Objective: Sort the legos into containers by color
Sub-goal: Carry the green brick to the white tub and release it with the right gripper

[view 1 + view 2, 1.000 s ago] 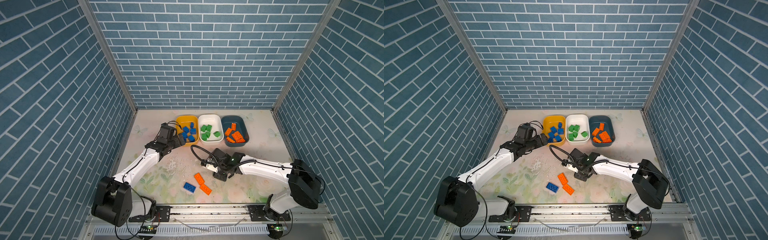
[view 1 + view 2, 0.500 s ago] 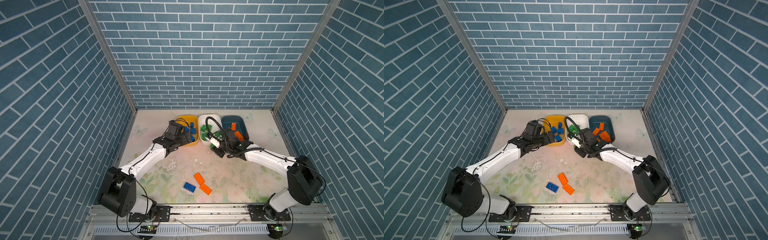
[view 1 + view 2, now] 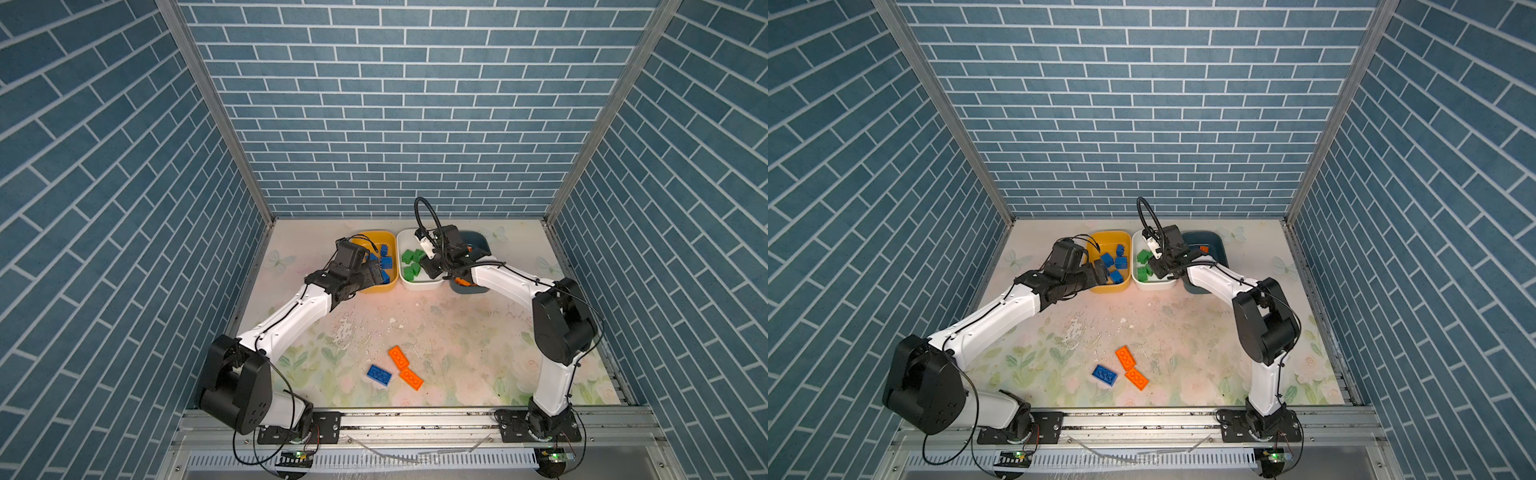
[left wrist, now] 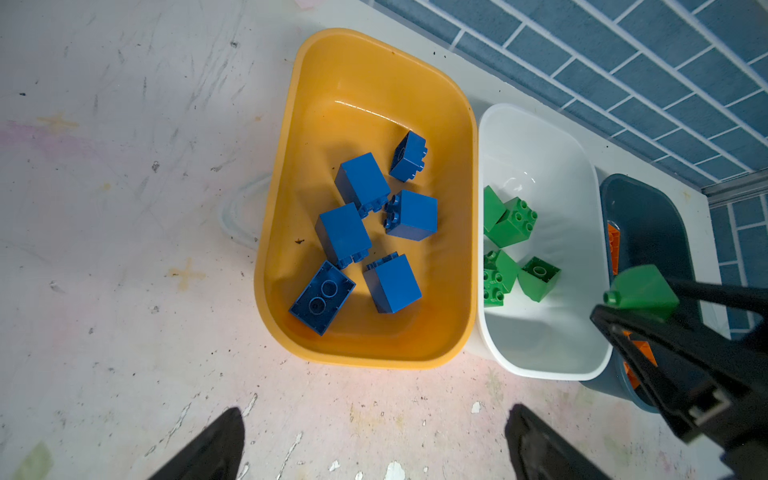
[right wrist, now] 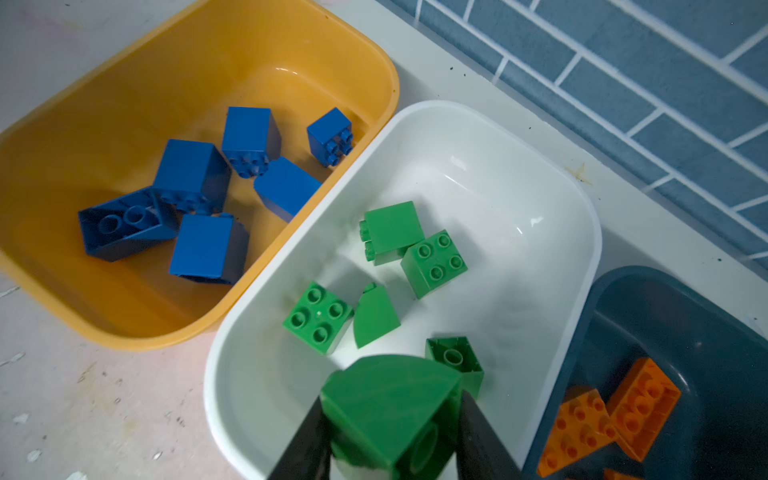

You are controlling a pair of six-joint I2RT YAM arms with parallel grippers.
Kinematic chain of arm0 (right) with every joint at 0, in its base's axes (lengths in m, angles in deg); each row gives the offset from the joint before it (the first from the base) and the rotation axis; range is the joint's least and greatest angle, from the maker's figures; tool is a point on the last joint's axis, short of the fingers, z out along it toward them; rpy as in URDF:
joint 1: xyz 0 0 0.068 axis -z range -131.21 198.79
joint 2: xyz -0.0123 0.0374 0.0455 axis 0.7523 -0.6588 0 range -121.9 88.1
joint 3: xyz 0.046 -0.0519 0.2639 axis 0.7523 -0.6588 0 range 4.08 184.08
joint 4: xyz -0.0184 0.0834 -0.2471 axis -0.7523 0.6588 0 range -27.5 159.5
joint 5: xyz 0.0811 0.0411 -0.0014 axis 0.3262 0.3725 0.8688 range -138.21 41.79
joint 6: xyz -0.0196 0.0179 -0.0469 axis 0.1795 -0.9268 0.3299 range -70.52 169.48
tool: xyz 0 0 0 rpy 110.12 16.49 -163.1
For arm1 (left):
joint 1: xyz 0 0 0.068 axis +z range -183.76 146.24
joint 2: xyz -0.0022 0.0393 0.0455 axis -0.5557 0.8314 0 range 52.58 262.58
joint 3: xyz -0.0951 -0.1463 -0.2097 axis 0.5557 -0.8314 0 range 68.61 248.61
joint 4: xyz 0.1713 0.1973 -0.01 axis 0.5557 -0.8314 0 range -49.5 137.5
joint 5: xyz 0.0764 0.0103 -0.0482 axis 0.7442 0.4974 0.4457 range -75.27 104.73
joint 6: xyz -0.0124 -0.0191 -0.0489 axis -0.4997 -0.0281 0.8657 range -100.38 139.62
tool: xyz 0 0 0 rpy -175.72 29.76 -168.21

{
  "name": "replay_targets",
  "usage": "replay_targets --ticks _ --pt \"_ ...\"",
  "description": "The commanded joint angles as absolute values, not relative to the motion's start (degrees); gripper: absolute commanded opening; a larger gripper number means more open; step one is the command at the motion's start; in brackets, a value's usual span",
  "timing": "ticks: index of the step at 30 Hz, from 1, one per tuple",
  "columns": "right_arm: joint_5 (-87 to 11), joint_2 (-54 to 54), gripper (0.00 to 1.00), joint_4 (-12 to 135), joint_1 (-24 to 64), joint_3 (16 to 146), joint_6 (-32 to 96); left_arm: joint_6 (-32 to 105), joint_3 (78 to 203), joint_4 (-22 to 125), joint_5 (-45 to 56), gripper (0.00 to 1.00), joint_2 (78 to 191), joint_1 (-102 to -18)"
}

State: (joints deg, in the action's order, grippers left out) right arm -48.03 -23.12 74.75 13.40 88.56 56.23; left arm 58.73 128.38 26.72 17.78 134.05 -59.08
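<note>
Table (image 3: pixel 457 332) crossed — my right hand (image 5: pixel 390 440) now grasps a green brick (image 5: pixel 386 395) over the white tub (image 5: pixel 498 195), drop next; left hand (image 4: pixel 374 415) released.

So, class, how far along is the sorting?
Done: blue bricks in the yellow tub, green bricks in the white tub, orange bricks in the teal tub. In hand: the right end effector holds a green brick over the white tub. Remaining: a loose blue brick and two loose orange bricks on the table.
</note>
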Motion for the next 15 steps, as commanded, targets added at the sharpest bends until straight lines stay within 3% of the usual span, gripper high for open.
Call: replay_targets --ticks 1,9,15 --pt "-48.9 -27.8 0.36 79.9 13.6 95.8 53.4 58.7 129.4 24.3 19.1 0.99 132.8 -59.1" --pt "-54.6 -35.6 0.52 86.4 13.6 107.7 50.7 58.9 127.9 24.0 19.2 0.99 132.1 -59.0" --pt "-52.7 -30.5 0.75 84.4 13.6 103.2 50.1 58.5 129.3 24.2 18.0 0.99 134.0 -58.9"
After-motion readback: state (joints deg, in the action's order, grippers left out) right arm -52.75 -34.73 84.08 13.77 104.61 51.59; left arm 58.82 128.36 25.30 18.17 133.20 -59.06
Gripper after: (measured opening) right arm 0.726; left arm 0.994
